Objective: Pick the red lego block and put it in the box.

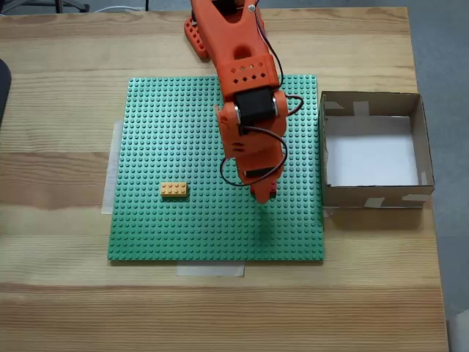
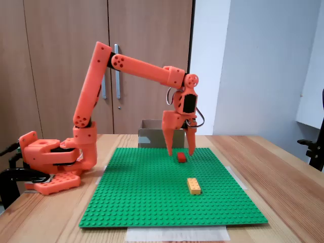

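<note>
The red lego block (image 2: pixel 181 157) lies on the green baseplate (image 2: pixel 147 195), toward its box side. In a fixed view from above only a sliver of the red lego block (image 1: pixel 272 195) shows beside the arm. My orange gripper (image 2: pixel 180 152) points straight down over it, open, its two fingers spread either side of the block with the tips just above the plate. From above, the gripper (image 1: pixel 262 196) hides most of the block. The brown cardboard box (image 1: pixel 374 196) with a white floor stands off the plate's right edge, and from the side the box (image 2: pixel 151 132) shows behind the gripper.
An orange-yellow brick (image 1: pixel 174 190) sits on the baseplate (image 1: pixel 168 125) left of the gripper; the same brick (image 2: pixel 193 186) lies nearer the camera in the side view. The arm's base (image 2: pixel 50 159) stands on the wooden table (image 1: pixel 66 308). Tape strips hold the plate's edges.
</note>
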`<move>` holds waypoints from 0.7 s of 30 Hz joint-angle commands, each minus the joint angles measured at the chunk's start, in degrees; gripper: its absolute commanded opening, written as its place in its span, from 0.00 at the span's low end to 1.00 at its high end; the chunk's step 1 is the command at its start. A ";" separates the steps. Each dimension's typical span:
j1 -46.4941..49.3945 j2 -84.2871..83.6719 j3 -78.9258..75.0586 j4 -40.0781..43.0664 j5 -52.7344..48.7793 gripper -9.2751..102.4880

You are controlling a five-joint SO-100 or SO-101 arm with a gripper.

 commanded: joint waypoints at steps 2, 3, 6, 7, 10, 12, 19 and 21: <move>-0.44 0.09 -2.55 0.00 0.35 0.35; -0.62 -0.18 -2.72 0.35 0.70 0.35; -0.88 -0.88 -3.78 1.58 2.11 0.35; -0.97 -1.05 -3.87 1.76 2.02 0.34; -1.49 -1.14 -4.22 1.49 0.44 0.34; -2.02 -1.14 -4.13 1.93 0.79 0.34; -1.58 -1.14 -3.08 -0.79 1.49 0.34; -1.58 -1.14 -2.72 -1.49 1.05 0.34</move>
